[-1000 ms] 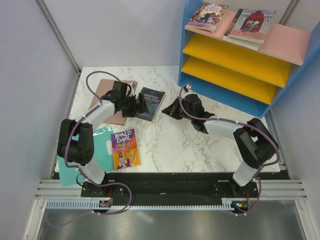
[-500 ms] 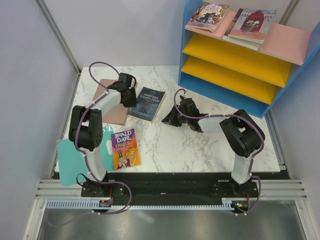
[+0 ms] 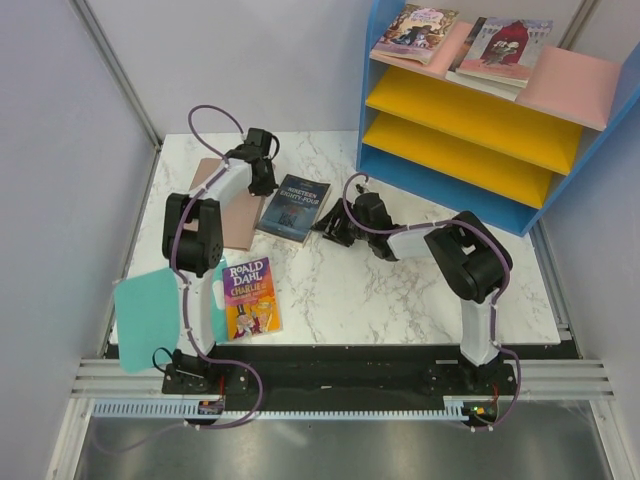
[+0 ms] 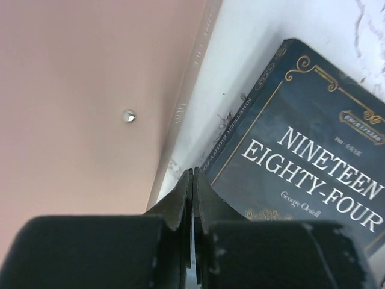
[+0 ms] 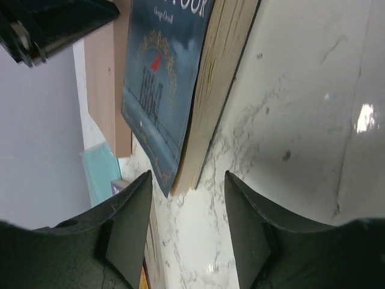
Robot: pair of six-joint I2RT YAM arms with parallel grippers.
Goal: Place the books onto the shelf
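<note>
- Lying face up on the counter (image 3: 400, 290), toward the arms from the Nineteen Eighty-Four book (image 3: 293, 207), the yellow-purple Roald Dahl book (image 3: 250, 297) is untouched.
- The left fingers (image 4: 178, 208) are pressed together, holding nothing. They sit at that landmark's left edge, next to the pink board (image 4: 90, 90), probably to brace or nudge it.
- The landmark itself is thin and dark blue, lying flat with its gold-framed cover up.
- The right fingers (image 5: 129, 226) are spread and empty, low at its right corner where the cream page edges show, seemingly ready to close around it.
- Far to its right, the shelf (image 3: 470, 115) holds a few books (image 3: 415, 30) on its pink top.
</note>
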